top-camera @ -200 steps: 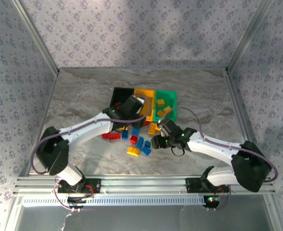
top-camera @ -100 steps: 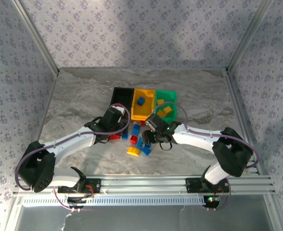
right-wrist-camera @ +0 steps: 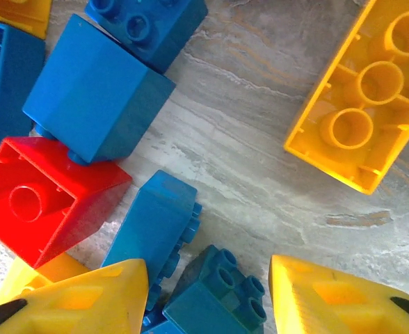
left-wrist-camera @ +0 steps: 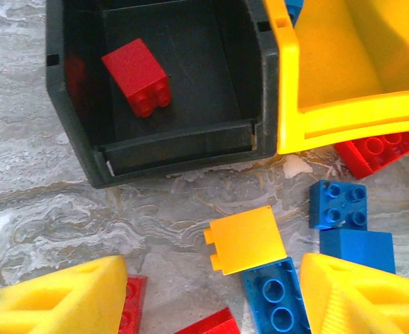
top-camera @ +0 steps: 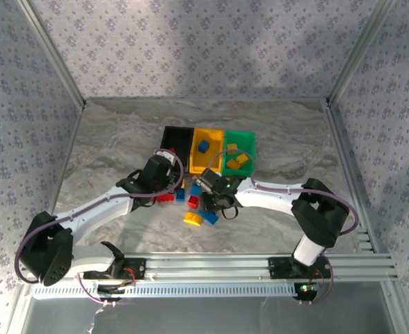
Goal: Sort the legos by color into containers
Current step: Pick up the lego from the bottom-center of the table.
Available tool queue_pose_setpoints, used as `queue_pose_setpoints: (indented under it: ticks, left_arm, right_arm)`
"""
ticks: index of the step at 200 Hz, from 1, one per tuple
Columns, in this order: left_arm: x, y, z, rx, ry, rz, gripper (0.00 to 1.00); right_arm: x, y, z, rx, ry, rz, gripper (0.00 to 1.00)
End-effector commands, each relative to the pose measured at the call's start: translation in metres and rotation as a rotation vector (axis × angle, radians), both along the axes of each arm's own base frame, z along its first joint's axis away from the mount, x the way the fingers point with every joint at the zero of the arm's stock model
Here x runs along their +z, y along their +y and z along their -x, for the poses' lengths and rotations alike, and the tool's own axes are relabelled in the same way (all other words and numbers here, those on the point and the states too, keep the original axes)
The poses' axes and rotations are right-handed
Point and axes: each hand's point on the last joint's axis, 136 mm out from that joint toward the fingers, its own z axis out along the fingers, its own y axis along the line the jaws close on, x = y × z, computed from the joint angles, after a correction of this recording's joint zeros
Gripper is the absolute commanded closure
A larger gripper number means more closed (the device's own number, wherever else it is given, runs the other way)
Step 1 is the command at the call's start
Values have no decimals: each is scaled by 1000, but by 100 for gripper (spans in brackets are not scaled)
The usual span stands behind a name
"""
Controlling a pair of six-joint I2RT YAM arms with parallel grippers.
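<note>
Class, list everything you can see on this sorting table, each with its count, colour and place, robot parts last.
Table: one, grey marbled, beneath everything.
Black bin: one, left of row.
Yellow bin: one, middle.
Green bin: one, right.
Red brick: one, in black bin.
Blue brick: one, in yellow bin.
Yellow bricks: at least two, in green bin.
Loose bricks: several, red, blue, yellow, on table before bins.
Left gripper: one, yellow fingers, open over loose bricks.
Right gripper: one, yellow fingers, open astride a loose blue brick.
</note>
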Motion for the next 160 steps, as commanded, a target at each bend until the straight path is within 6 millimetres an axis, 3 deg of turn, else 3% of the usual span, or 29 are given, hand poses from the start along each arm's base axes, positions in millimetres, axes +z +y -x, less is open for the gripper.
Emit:
queue_pose_setpoints:
  ticks: [1,90,129,160]
  left_arm:
    - [9,11,-4,38,-41,0,34]
    - [4,18,-7,71,-37,7,34]
    - [3,20,-7,76,-34,-1,34]
    - [2,23,-8,85,-36,-9,34]
  right_arm:
    - [-13,-29,12,-38,37,109,49]
    - [-13,-26,22,-20,57,54,46]
    - [-11,-23,17,-11,41,53,60]
    - [14,-25,5,-4,-14,58,63]
